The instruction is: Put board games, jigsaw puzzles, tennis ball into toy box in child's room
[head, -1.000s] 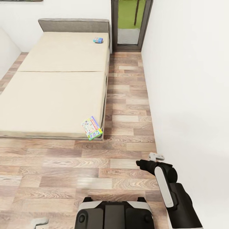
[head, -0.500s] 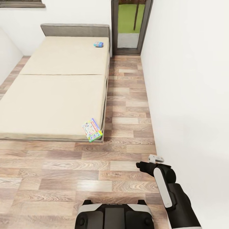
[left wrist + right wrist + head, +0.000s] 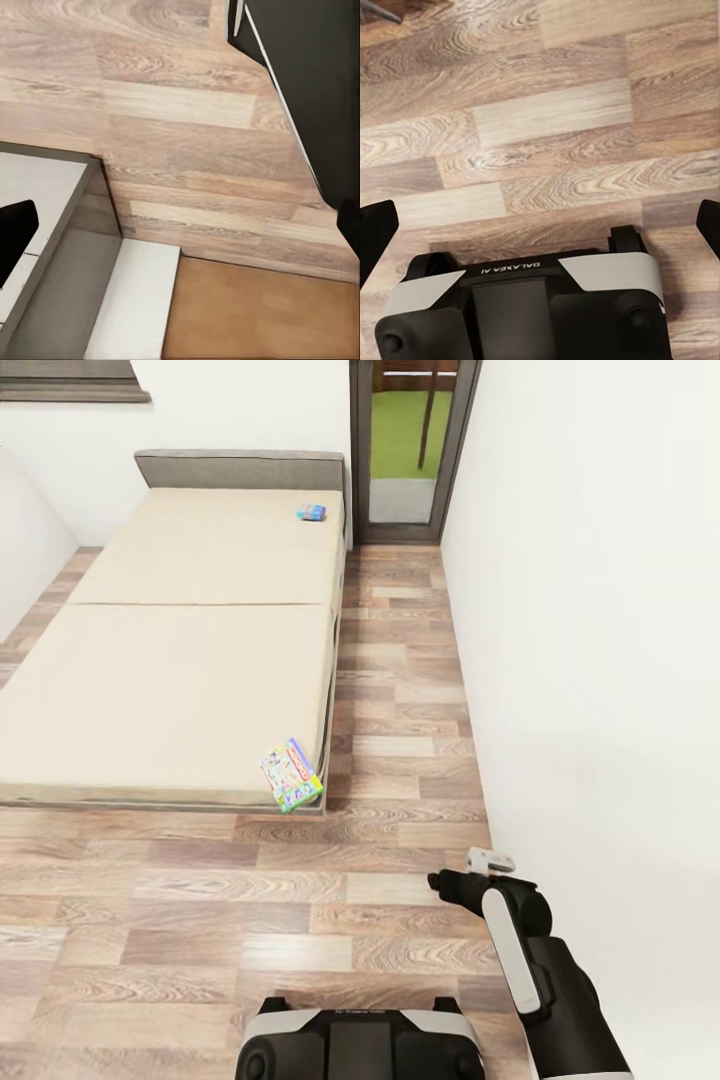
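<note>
Black right tool [image 3: 452,881], low over wood-plank floor [image 3: 200,920] beside white wall, fingertips [image 3: 375,229] spread wide, holding nothing. Ahead and leftward, green-topped printed board game box [image 3: 291,774] overhanging near corner of low beige-mattressed bed [image 3: 180,660]. Light blue board game box [image 3: 311,512] far off by grey headboard [image 3: 240,468].

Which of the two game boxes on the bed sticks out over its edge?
The green-topped box at the near corner of the bed; the blue one lies fully on the mattress.
</note>
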